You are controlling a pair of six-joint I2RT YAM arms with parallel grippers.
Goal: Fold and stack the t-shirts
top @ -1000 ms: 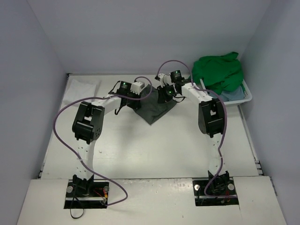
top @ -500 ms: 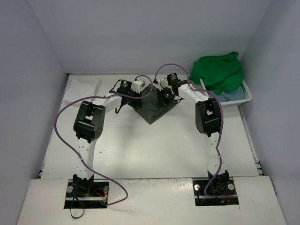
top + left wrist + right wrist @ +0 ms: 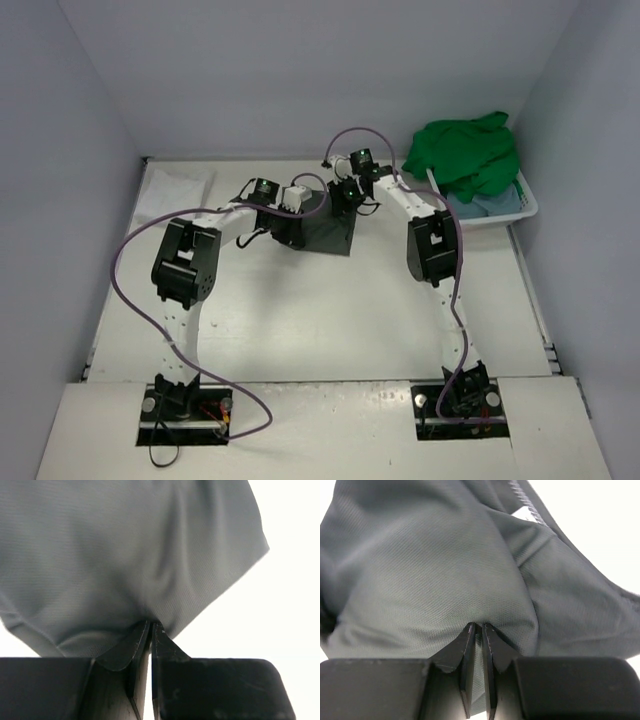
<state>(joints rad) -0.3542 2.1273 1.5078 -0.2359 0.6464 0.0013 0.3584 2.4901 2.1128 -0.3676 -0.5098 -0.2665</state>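
middle shirt [image 3: 335, 235] on table [image 3: 300, 320] | basket [image 3: 527, 207] rear right of it | heaped shirts [image 3: 465, 150] inside basket

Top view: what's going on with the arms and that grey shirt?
Both arms are on the dark grey t-shirt at the far middle of the table. The left gripper and the right gripper are each shut on a pinch of its fabric. The green t-shirt is heaped on the white basket at far right, over a light blue one. A white t-shirt lies flat at far left.
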